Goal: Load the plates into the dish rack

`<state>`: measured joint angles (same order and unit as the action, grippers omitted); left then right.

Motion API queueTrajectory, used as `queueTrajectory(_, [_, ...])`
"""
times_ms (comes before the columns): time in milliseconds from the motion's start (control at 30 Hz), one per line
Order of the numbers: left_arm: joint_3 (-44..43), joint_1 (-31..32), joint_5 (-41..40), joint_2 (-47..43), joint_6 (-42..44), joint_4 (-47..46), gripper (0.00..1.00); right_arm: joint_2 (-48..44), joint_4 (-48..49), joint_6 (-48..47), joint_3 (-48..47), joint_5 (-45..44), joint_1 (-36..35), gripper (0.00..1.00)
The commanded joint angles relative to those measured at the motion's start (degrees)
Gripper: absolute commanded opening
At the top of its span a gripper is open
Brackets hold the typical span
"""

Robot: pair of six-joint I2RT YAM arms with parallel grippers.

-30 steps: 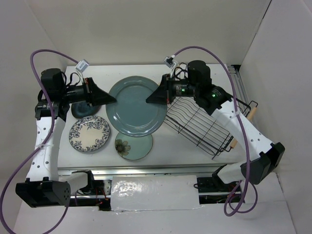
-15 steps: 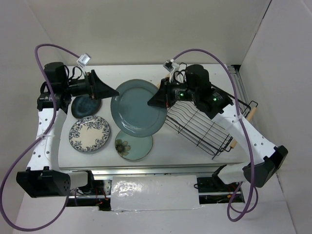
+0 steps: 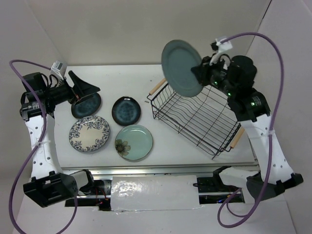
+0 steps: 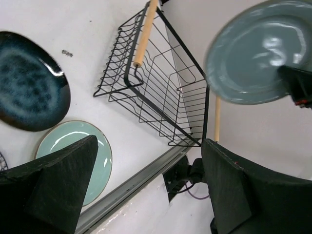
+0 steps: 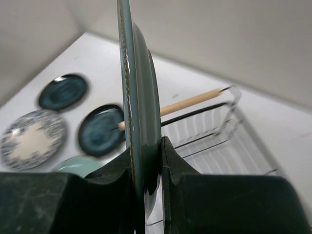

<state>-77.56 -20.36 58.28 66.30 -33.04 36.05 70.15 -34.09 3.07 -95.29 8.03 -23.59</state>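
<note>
My right gripper (image 3: 199,73) is shut on the rim of the plain grey-teal plate (image 3: 181,68), which it holds upright in the air above the far left corner of the black wire dish rack (image 3: 192,117). In the right wrist view the plate (image 5: 139,92) stands edge-on between the fingers (image 5: 117,170). My left gripper (image 3: 87,85) is open and holds nothing; it hovers over a dark navy plate (image 3: 87,106) at the left. A second navy plate (image 3: 126,110), the blue floral plate (image 3: 89,134) and the mint plate (image 3: 133,142) lie flat on the table.
The rack (image 4: 156,97) sits slantwise at the right, with wooden handles (image 3: 158,88) at both ends. White walls enclose the table on three sides. A metal rail (image 3: 146,170) runs along the near edge.
The left gripper opened, let go of the grey-teal plate and drew back left. The right arm lifted that plate to upright above the rack, uncovering the middle navy plate.
</note>
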Motion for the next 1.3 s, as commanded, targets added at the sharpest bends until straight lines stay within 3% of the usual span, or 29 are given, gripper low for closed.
queueTrajectory(0, [-0.9, -1.3, -0.1, 1.1, 1.7, 2.5, 0.99, -7.4, 18.7, -13.6, 2.7, -0.4, 4.2, 0.00])
queueTrajectory(33, [-0.4, -1.3, -0.4, 1.2, 1.5, 2.5, 0.99, -8.3, 20.6, -20.4, 4.8, 2.8, 5.6, 0.00])
queueTrajectory(133, [2.0, -1.7, 0.2, 0.6, -0.2, -0.1, 0.99, -9.7, 26.5, -27.7, 11.2, 6.4, 10.0, 0.00])
queueTrajectory(267, [3.7, -2.2, 0.8, 0.9, -1.2, -1.7, 0.98, -5.0, 21.3, -31.5, 8.3, 18.6, 20.0, 0.00])
queueTrajectory(433, [4.7, -2.4, 0.8, 1.8, -0.9, -2.0, 0.98, 1.7, 22.2, -30.4, 9.5, 30.6, 26.0, 0.00])
queueTrajectory(567, [5.4, -2.4, -0.4, 1.8, -0.8, -2.6, 0.97, 5.8, 22.9, -30.2, 11.1, 35.3, 27.3, 0.00])
queueTrajectory(867, [12.2, -2.4, -1.4, 0.8, -1.0, -7.0, 0.97, 13.7, 29.2, -30.2, 16.1, 33.9, 27.5, 0.00])
queueTrajectory(1000, [12.0, -2.5, -2.2, 1.8, 0.5, -6.3, 0.97, 13.9, 36.8, -29.9, 20.4, 31.5, 27.2, 0.00])
queueTrajectory(1267, [14.1, -2.7, -1.9, 4.0, 0.2, -8.5, 0.96, 16.9, 33.0, -34.2, 18.8, 25.2, 26.1, 0.00])
